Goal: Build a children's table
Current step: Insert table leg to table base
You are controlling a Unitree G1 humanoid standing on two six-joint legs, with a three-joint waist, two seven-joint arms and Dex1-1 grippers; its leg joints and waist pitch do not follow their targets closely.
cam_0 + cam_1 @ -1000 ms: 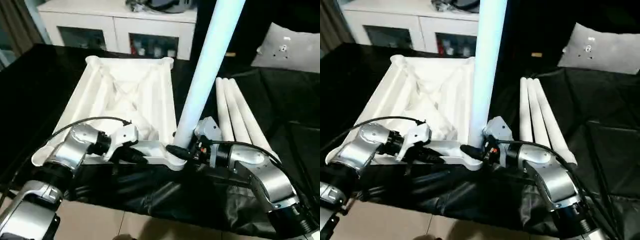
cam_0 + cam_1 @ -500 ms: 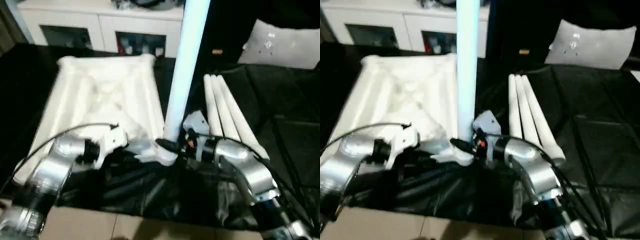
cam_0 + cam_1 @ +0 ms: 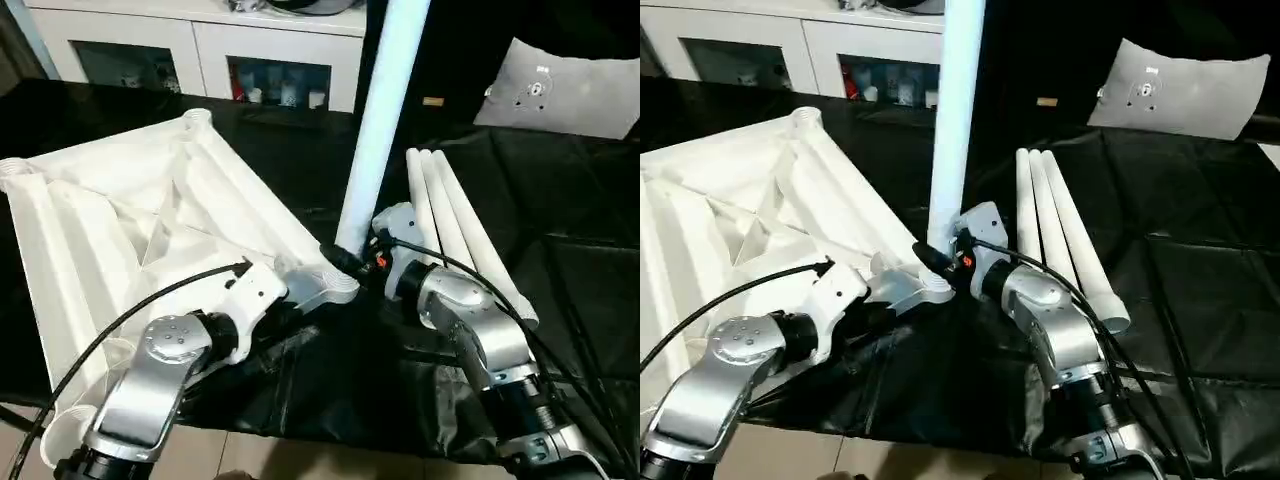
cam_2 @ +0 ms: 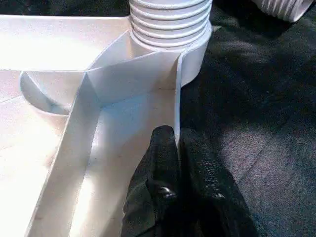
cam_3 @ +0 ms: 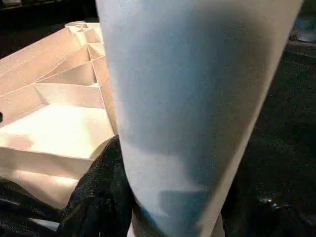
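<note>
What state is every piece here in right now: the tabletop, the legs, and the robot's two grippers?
White plastic ribbed tabletop: upside down, ribs showing.
Upright white tube leg: held clear of the near corner socket.
Three spare white tube legs: lying side by side.
Left gripper: shut on the tabletop's rim.
Right gripper: shut on the upright leg.

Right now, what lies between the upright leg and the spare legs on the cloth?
In the left eye view, the right gripper, shut on the upright leg, and its wrist lie between it and the three spare legs.
</note>
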